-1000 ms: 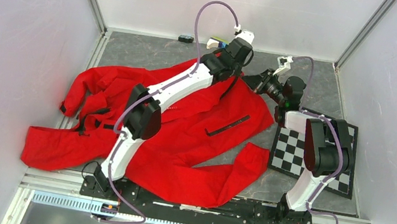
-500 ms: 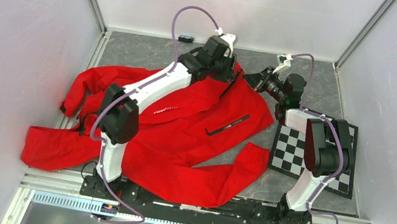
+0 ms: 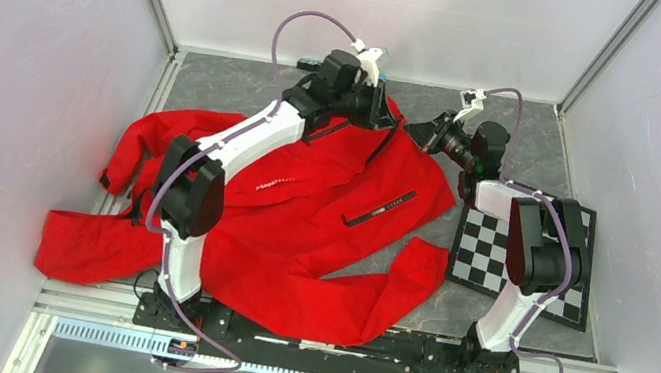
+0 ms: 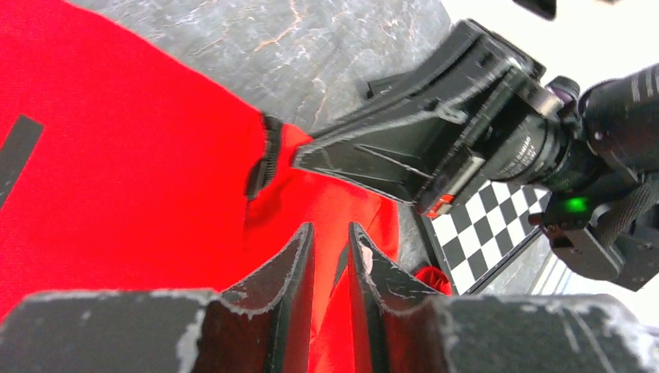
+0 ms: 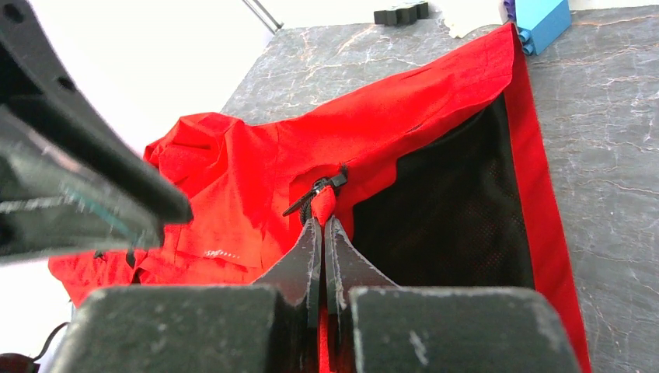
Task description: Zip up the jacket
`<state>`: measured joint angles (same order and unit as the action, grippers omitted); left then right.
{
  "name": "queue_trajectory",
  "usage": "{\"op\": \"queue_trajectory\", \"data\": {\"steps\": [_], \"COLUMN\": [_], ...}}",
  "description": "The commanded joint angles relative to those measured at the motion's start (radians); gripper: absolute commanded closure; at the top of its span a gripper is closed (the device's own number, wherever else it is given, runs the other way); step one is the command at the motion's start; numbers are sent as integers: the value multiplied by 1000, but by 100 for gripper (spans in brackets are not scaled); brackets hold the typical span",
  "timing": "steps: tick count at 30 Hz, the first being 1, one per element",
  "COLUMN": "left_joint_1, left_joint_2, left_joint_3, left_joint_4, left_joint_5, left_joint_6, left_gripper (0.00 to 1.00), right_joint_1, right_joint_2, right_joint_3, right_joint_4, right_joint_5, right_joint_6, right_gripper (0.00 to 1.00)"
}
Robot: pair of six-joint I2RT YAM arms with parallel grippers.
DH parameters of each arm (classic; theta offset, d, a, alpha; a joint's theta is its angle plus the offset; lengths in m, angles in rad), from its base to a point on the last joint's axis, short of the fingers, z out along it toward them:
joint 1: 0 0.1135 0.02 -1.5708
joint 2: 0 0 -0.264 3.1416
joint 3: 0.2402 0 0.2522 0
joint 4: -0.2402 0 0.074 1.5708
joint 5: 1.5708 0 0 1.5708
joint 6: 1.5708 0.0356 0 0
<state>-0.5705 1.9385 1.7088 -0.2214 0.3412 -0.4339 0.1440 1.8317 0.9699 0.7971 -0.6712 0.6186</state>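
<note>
Jacket spread open on worktop, centre-left of top view, dark lining showing at upper edge.

Right tool closed, pinching red hem just below zipper pull. Left tool at narrow gap above fabric, nothing visibly gripped.

Risks, as judged:
- thin pinch slips, hem goes slack;
- left tool misses small pull, grabs cloth;
- tools close together, may collide;
- fabric bunches, zipper jams.

Count: one jacket, two tools, one pocket strip seen from top, one checkerboard, one blue block.
</note>
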Motion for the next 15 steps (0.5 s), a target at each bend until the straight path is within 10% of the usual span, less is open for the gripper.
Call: {"op": "queue_trajectory", "data": {"steps": [1, 15], "left_joint_1": [-76, -88], "left_joint_2": [9, 125], "left_joint_3": [35, 169], "left_joint_4": [40, 5], "left_joint_5": [-93, -178], "left_joint_6": [165, 229], "left_gripper": [71, 69], "right_joint_1": [4, 4], "right_joint_2": [-49, -45], "right_joint_3": [43, 31], "right_joint_4": [27, 59], "right_joint_5": [1, -4], "right_joint_6": [-22, -4], "right_gripper": [100, 100]}}
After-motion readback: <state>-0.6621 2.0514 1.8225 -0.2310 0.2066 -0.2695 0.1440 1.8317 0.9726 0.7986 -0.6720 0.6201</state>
